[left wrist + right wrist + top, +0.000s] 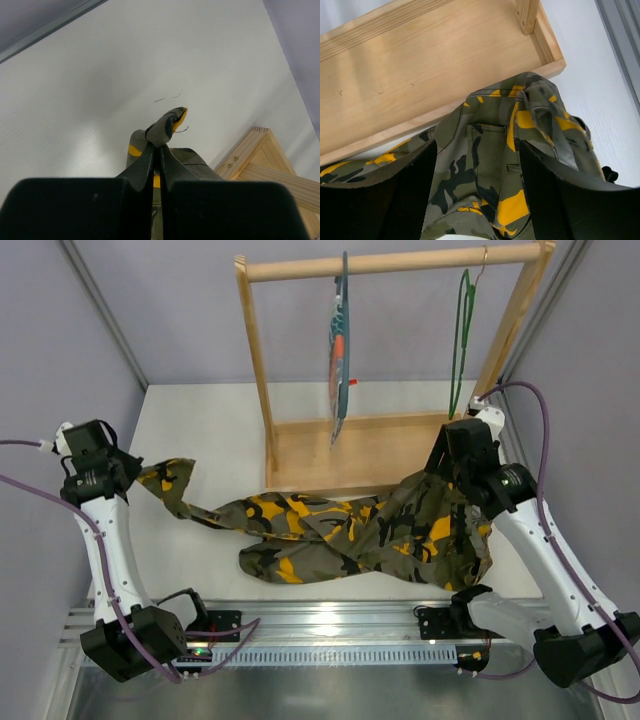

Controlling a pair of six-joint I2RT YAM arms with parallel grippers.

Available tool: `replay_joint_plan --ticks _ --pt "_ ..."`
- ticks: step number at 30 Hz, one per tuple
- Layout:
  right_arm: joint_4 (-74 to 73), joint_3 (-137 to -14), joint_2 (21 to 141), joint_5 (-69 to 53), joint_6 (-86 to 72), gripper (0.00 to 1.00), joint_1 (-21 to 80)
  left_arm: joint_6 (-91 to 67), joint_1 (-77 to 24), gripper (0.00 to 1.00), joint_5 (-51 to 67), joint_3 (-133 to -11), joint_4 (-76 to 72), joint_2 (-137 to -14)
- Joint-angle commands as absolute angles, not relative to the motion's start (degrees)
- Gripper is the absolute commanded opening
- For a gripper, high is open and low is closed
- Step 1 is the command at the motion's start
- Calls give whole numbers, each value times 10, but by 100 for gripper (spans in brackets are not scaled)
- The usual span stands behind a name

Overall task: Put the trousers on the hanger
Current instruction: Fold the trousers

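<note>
Trousers (340,535): sprawled on table (220,420), centre to 3 o'clock, one leg reaching toward 9 o'clock.
Left gripper (159,146): clamped on that leg's end.
Right gripper (476,150): fingers apart above the bunched end.
Hanger (462,340): hooked on rack rail (400,262), 1 o'clock.

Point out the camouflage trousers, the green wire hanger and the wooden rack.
Olive, black and orange-yellow camouflage trousers (330,540): top view, crumpled middle.
Thin bright green wire hanger (460,340): top view, wire body.
Pale wooden rack (400,262): top view, top rail.
</note>
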State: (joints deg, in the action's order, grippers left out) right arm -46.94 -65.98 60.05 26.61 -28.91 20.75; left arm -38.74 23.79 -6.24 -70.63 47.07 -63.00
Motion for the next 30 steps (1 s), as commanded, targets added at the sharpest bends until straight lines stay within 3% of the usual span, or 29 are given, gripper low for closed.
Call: replay_joint_plan --ticks 1,8,17,25,30 --pt "-504 -715 565 245 -286 70 203 -398 243 0 -31 -691 423 -615" --pt "-583 -600 457 231 -433 70 188 -406 243 0 -2 -659 400 -617" --pt "-694 -520 441 231 -636 70 188 -403 243 0 40 -632 385 -611" --pt "-658 -452 378 267 -695 70 188 -405 243 0 50 -627 377 -610" --pt "-608 -412 402 295 -672 70 187 -410 243 0 53 -630 373 -617"
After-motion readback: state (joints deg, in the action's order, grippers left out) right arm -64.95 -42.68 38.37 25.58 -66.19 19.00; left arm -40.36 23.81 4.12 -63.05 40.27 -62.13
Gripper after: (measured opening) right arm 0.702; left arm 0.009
